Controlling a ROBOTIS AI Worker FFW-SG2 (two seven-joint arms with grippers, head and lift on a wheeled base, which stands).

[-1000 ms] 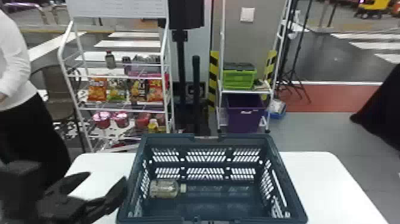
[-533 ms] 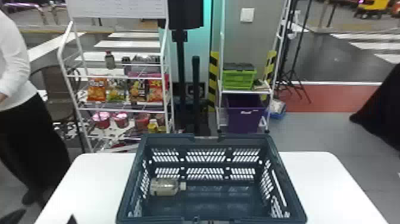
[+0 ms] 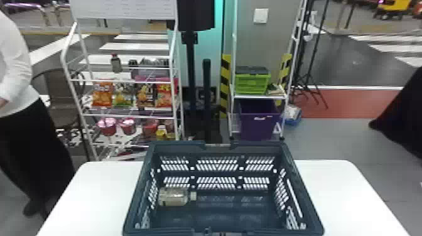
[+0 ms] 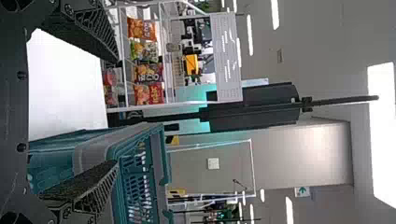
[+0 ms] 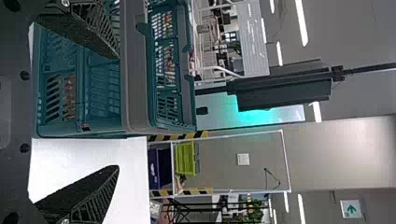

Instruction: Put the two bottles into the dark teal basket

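The left gripper point(image 4: 116, 112) and right gripper point(image 5: 116, 111) were empty, fingers apart. Beyond, at left inside the dark teal basket point(image 3: 175, 145), one bottle point(image 3: 173, 197) lay sideways, probably light, slippery, slightly squeezable, best gripped mid-body.

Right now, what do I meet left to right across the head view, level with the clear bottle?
White tabletop, dark teal plastic basket's left wall, clear plastic bottle, its white cap, basket's right wall, tabletop again.

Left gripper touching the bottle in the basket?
Apart. Head view: bottle lying in the basket, no fingers on it. Left wrist view: left gripper open, empty.
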